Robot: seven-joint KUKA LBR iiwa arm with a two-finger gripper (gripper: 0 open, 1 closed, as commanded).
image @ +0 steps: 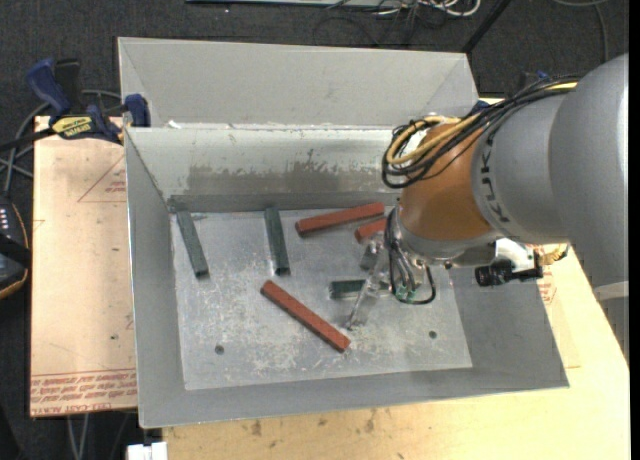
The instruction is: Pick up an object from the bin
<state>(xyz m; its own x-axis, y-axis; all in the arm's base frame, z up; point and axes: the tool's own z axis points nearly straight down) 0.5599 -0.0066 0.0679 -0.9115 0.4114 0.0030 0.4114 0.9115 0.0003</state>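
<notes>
Small dark grey block [347, 289] lay right of centre on the floor of the grey metal bin [300, 163], gripper [362, 308] low just beside it.
Nothing looked lifted; grasp and raise seemed left. Whether the gripper was spread or pinching could not be told.

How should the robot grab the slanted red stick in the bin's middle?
I'd grip the red stick at its middle, from straight above, squeezing across its narrow width. It lies flat and slanted, with bare bin floor along both long sides there.
</notes>
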